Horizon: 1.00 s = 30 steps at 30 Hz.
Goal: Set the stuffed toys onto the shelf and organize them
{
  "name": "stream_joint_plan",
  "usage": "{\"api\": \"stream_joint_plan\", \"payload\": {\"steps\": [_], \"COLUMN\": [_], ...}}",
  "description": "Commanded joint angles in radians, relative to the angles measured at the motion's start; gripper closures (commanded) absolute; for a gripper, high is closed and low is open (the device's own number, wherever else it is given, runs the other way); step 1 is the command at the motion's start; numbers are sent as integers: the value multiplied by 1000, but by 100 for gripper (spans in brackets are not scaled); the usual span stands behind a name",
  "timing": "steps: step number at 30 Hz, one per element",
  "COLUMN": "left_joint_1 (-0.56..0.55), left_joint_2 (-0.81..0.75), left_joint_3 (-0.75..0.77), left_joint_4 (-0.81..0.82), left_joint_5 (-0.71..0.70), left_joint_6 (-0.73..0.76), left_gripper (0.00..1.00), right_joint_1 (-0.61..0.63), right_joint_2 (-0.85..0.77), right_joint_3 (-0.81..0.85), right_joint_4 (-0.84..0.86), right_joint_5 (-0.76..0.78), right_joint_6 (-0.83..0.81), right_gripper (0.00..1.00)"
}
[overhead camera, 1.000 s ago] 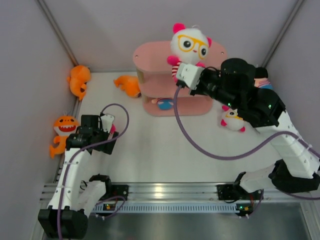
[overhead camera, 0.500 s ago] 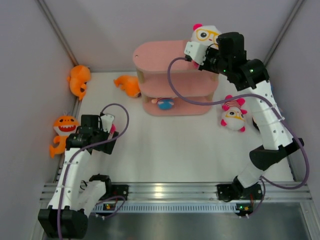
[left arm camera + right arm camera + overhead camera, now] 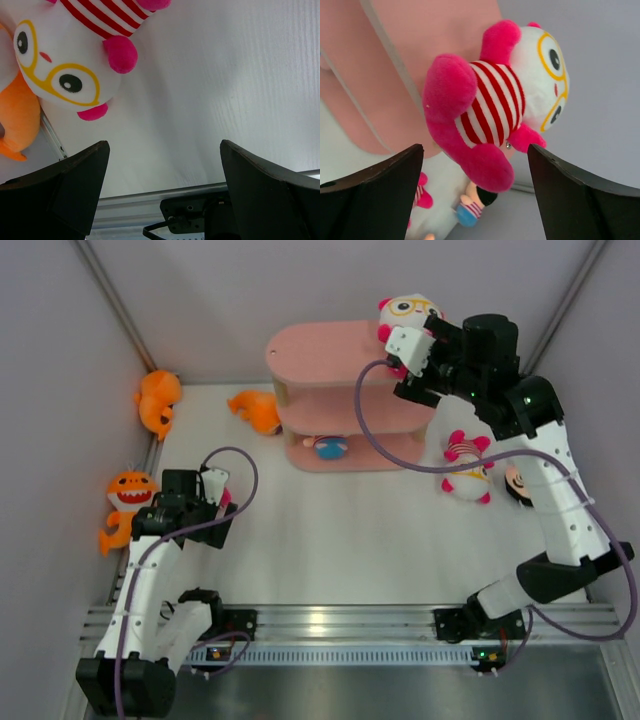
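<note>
The pink shelf (image 3: 320, 352) stands at the back middle of the table. A white-faced stuffed toy with yellow glasses (image 3: 408, 308) sits at the right end of its top board. My right gripper (image 3: 400, 334) is open just in front of it. In the right wrist view the toy (image 3: 492, 100) lies beyond the open right gripper (image 3: 475, 160), untouched by either finger. My left gripper (image 3: 203, 492) is open low over the table, hiding most of another glasses toy (image 3: 65, 75). A small blue doll (image 3: 328, 447) lies on the bottom board.
Orange sharks (image 3: 127, 502) lie at the left wall (image 3: 158, 400), beside the shelf (image 3: 258, 410) and by my left arm. A third glasses toy (image 3: 465, 468) and a peach-faced doll (image 3: 517, 483) lie right of the shelf. The right arm's cable (image 3: 390, 435) hangs across the shelf's front.
My right gripper carried the glasses toy to the right end of the shelf's top board, then opened and let it go. The left arm has not moved.
</note>
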Motion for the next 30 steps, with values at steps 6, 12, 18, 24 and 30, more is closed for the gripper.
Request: {"api": "stream_joint_plan", "payload": {"steps": [6, 12, 18, 24, 30], "left_joint_1": [5, 5, 5, 5, 5], "left_joint_2": [-14, -16, -22, -28, -30], "left_joint_3": [-6, -5, -5, -6, -9], "left_joint_4": [41, 41, 41, 39, 41], "left_joint_5": [-3, 0, -3, 0, 3], "left_joint_6": [4, 5, 5, 7, 8], "left_gripper": [2, 2, 2, 2, 2], "right_joint_1": [-9, -94, -437, -548, -550], "right_joint_2": [-467, -613, -554, -270, -123], "right_joint_3": [-437, -920, -1240, -1246, -1271], "right_joint_4": [573, 581, 740, 809, 851], "right_joint_5": [309, 530, 235, 106, -14], "right_joint_6": [713, 1122, 1399, 1376, 1365], "right_gripper": [2, 2, 4, 7, 37]}}
